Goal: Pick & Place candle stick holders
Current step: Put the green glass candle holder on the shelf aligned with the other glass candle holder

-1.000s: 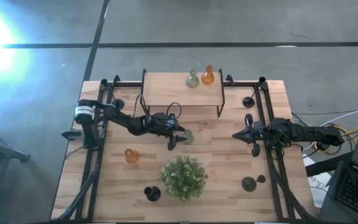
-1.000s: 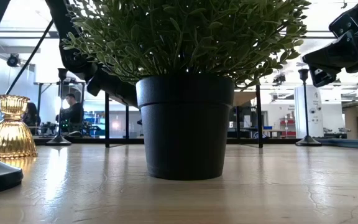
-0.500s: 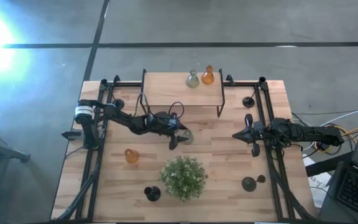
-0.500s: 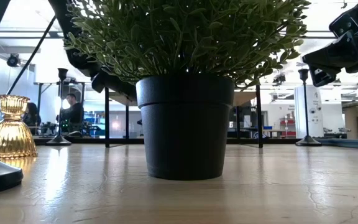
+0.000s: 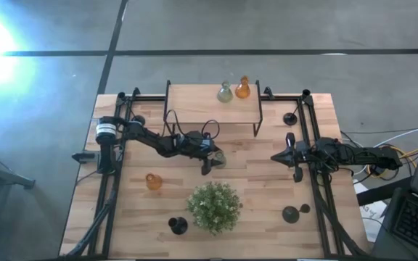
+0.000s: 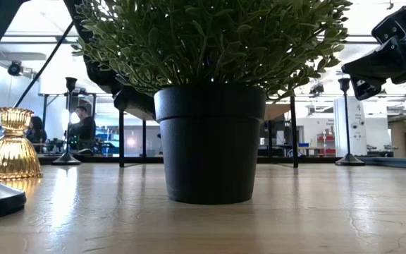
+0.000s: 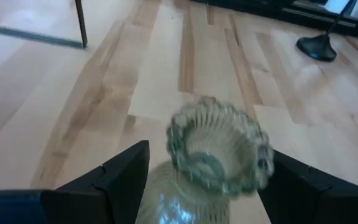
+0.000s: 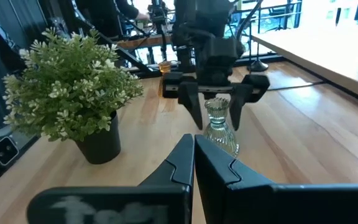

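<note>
Left gripper (image 5: 210,161) is reaching over mid-table, fingers spread apart and straddling a clear ribbed glass vase (image 7: 213,155) without closing on it; the vase (image 5: 217,159) is standing upright on the table (image 5: 267,196), just far of the potted plant (image 5: 213,206).

Right gripper (image 5: 294,157) is waiting over the right side of the table, its two fingers (image 8: 225,171) pressed together, holding nothing.

Candle stick holders are all sitting on the table: one at the far left corner (image 5: 137,120), one at the far right (image 5: 290,118), one near the front edge left of the plant (image 5: 178,225), one near right (image 5: 290,214).

An orange vase (image 5: 153,181) is standing on the left. Two more vases, grey-green (image 5: 225,93) and orange (image 5: 242,88), are sitting on the raised shelf (image 5: 194,109) at the far side.
</note>
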Robot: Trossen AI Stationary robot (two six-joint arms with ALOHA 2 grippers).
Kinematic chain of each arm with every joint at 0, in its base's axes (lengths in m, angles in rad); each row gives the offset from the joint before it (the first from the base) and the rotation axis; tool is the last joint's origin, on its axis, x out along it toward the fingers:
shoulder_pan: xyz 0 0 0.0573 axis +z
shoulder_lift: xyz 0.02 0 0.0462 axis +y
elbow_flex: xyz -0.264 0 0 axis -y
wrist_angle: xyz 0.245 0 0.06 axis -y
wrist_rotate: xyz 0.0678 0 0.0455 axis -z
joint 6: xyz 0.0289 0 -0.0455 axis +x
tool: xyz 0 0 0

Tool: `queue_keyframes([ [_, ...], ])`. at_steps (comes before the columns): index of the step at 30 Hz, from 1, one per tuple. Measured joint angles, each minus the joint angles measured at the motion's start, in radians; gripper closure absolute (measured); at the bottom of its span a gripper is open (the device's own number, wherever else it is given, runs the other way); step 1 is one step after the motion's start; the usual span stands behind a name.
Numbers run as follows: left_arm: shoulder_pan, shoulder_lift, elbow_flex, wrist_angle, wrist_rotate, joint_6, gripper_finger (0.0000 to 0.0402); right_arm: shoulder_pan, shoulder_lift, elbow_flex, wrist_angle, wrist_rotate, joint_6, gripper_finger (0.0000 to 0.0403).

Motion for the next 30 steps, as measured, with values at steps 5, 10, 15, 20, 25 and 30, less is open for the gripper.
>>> queue_keyframes([
  [5,0.001,0.001,0.006,-0.005,-0.019,0.012,0.015,0.0,0.001,0.0,0.0,0.0,0.022,0.0394],
  [10,0.0,0.001,0.004,-0.007,-0.02,0.011,0.0209,0.0,0.001,0.0,0.0,0.0,0.022,0.0394],
  [15,0.001,-0.003,0.004,-0.003,-0.024,0.003,0.0272,0.0,0.001,0.0,0.0,0.0,0.026,0.0394],
  [20,0.0,-0.023,0.002,-0.019,-0.016,-0.035,0.0272,0.0,0.001,0.0,0.0,-0.001,0.026,0.0394],
  [25,0.0,-0.083,0.002,-0.032,-0.016,-0.048,0.0272,0.0,0.001,0.0,0.001,-0.001,0.026,0.0394],
  [30,0.002,-0.199,0.012,-0.128,-0.022,-0.04,0.0272,0.0,0.001,0.0,0.0,-0.002,0.027,0.0394],
])
